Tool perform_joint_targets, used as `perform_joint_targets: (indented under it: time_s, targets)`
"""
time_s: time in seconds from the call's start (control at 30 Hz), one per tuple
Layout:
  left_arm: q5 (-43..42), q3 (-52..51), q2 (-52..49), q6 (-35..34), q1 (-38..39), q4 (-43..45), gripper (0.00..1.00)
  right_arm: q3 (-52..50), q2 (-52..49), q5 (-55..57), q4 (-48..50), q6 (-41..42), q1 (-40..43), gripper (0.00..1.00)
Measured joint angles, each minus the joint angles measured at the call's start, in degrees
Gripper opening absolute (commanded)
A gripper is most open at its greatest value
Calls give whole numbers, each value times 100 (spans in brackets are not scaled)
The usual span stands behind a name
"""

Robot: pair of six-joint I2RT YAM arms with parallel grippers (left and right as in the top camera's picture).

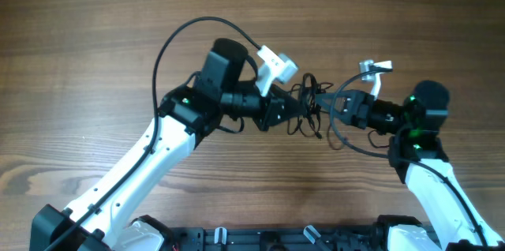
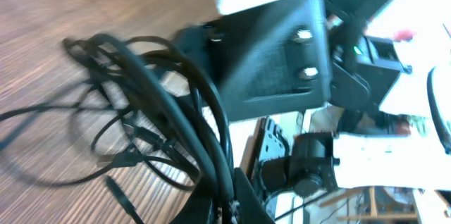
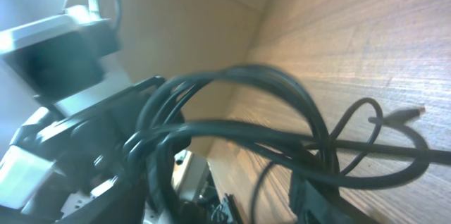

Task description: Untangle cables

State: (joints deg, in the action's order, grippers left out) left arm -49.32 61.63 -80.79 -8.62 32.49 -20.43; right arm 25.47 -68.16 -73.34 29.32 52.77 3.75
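The cables [image 1: 306, 97] form a small black tangle hanging between my two grippers near the middle of the table. My left gripper [image 1: 302, 107] comes in from the left and is shut on several strands; in the left wrist view the cables [image 2: 169, 97] run down into its pinched fingertips [image 2: 227, 197]. My right gripper [image 1: 334, 107] faces it from the right. In the right wrist view its jaws [image 3: 239, 185] stand apart with bare wood showing between them, and loops of the cables [image 3: 282, 139] cross in front of the gap. One loose loop [image 1: 339, 132] droops onto the table below the right gripper.
The wooden table [image 1: 95, 14] stretches out on all sides. A thicker black wire [image 1: 167, 46] arcs over the left arm. White camera mounts [image 1: 276, 65] stick up from both wrists. A black rail [image 1: 276, 239] runs along the front edge.
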Motion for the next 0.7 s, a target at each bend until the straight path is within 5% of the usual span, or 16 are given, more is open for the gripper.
perform_joint_targets:
  time_s: [0.13,0.37,0.53,0.7]
  targets:
    - [455,-9,-33,-1158,-363,317,4,11,24,-105,-15,-26,577,100]
    - [2295,-9,-31,-4872,-702,398,4,11,24,-120,-682,-118,575,100]
    - [2970,-9,-31,-7687,-702,398,4,17,24,138,-1845,-654,-17,100]
    - [3150,-9,-31,-9475,-702,175,4,15,24,1027,-2256,-1010,-1123,99]
